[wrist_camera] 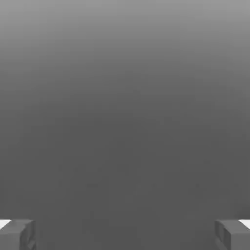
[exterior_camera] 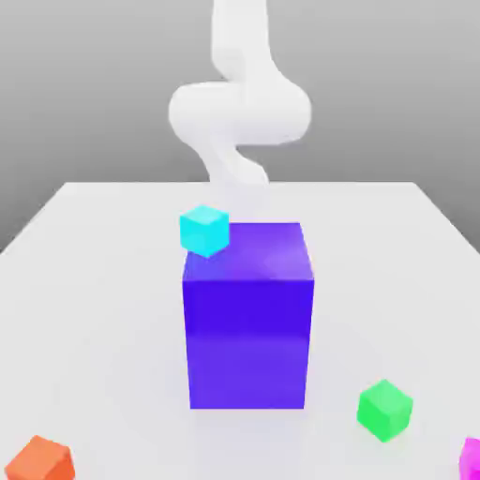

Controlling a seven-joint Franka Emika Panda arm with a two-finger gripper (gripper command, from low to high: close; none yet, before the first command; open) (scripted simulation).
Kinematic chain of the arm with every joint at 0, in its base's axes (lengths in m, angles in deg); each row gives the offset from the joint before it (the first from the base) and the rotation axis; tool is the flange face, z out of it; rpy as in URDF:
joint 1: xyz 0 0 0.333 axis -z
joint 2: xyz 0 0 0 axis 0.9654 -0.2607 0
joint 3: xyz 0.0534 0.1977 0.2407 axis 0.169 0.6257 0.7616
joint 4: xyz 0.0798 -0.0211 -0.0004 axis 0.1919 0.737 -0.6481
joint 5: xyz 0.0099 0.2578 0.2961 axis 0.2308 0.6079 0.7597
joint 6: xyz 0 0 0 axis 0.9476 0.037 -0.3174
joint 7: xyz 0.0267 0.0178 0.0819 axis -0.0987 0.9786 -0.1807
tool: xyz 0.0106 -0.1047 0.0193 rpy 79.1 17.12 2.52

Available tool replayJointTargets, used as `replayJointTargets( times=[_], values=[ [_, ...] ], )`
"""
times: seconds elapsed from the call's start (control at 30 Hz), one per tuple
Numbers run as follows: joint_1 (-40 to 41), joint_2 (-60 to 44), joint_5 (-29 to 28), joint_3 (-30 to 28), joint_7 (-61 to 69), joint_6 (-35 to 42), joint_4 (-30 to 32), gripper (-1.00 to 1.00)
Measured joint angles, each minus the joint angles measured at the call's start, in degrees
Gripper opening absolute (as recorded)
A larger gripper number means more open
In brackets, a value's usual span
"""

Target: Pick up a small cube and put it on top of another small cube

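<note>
The fingers [wrist_camera: 17,234] stand spread as wide as they go in the hand view, with nothing between them. The small magenta-pink cube [exterior_camera: 472,458] sits on the white bench [exterior_camera: 94,281] at the exterior view's lower right edge, partly cut off, near the green cube [exterior_camera: 384,409]. It looks rigid, light and smooth-sided, so a squeeze on two opposite flat faces should hold it.

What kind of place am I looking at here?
Most likely a computer-simulated test bench, not a real room: a plain white table, flat-coloured blocks like the big purple-blue block and small green cube, and a featureless white robot arm.
</note>
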Motion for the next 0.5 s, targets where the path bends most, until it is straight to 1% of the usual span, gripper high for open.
replayJointTargets(
  times=[0.5],
  values=[
    [-8.5,-31.5,-3.1,4.7,16.7,-6.7,-4.6,0.00]
  ],
)
